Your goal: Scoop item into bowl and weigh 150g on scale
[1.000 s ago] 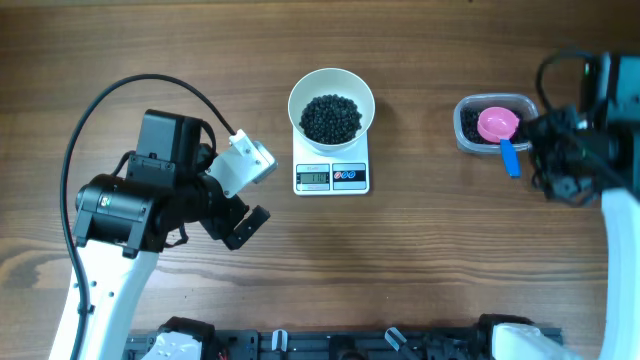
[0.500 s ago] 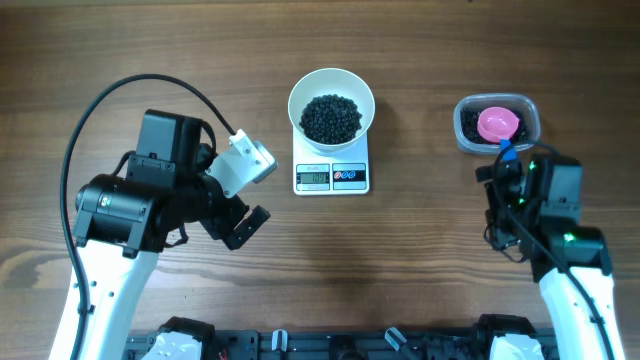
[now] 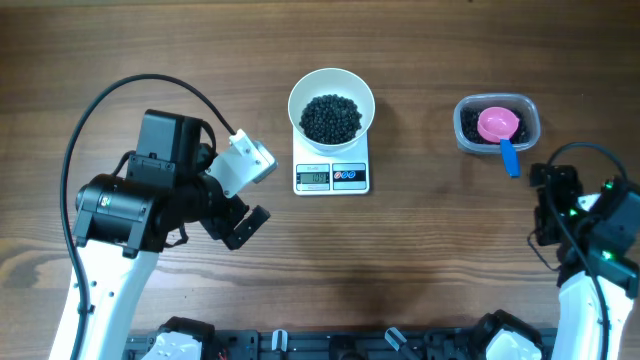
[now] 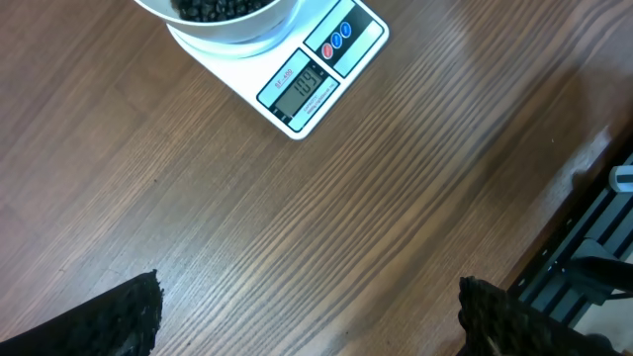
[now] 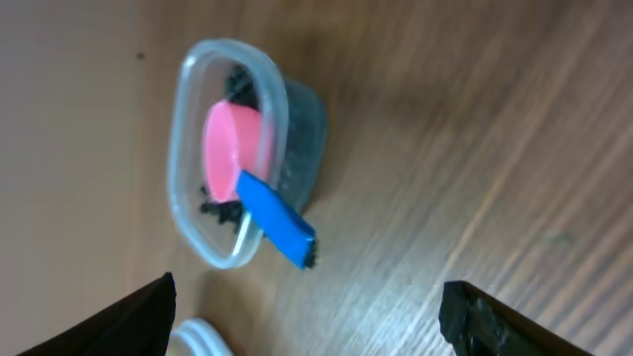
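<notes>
Mid-bench point(image 3: 420, 260), toward the far edge: white scale point(image 3: 331, 178), its display point(image 4: 299, 89) and three buttons point(image 4: 338, 35) on the near strip, digits lit but not clearly legible. On its platform, upright and centred, the white bowl point(image 3: 298, 100). Inside the bowl, a heap of black beans point(image 3: 331, 118) covering the bottom. Off to the right, well apart from the scale, a clear tub point(image 3: 531, 112) with more beans along its walls. In the tub, a pink scoop point(image 3: 497, 124), blue handle point(image 3: 510, 158) poking out over the near rim and down toward the wood. Spread wide and gripping nothing, the left claw point(image 4: 312, 318), over bare bench near-left of the scale, with the display and a slice of the bowl at the top of its wrist view. Likewise spread apart and empty, the right claw point(image 5: 312, 316), on the near side of the tub, clear of scoop and handle, touching neither
</notes>
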{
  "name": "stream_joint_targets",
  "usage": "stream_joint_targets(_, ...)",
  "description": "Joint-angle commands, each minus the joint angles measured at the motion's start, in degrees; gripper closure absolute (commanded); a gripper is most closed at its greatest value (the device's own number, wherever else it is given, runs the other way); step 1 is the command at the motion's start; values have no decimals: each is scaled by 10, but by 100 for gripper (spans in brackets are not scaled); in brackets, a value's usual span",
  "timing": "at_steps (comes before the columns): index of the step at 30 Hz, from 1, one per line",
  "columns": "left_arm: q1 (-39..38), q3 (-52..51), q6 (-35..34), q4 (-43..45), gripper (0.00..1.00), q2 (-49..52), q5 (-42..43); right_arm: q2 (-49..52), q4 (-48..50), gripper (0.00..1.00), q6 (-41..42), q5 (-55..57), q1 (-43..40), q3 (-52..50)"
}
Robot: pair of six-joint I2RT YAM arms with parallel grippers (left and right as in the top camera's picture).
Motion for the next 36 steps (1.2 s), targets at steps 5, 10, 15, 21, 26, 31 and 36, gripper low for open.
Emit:
stream_joint_targets(5, 3, 3, 10, 2, 0, 2, 1, 114, 87, 16, -96, -186, -41, -4)
stream_joint_targets(10, 3, 3, 10, 2, 0, 2, 1, 196, 125, 16, -94, -199, -38, -4)
stream_joint_targets(15, 3, 3, 10, 2, 0, 2, 1, 234, 204, 22, -64, -196, -18, -4)
stream_joint_targets(21, 3, 3, 10, 2, 0, 2, 1, 259, 256, 25, -8, -159, 32, -4)
stream_joint_targets(26, 3, 3, 10, 2, 0, 2, 1, 263, 259, 34, 29, -106, 68, -4)
stream_joint_targets(31, 3, 3, 10, 2, 0, 2, 1, 263, 260, 44, 65, -45, 78, -4)
stream_joint_targets(36, 3, 3, 10, 2, 0, 2, 1, 263, 290, 53, 66, -36, 78, -4)
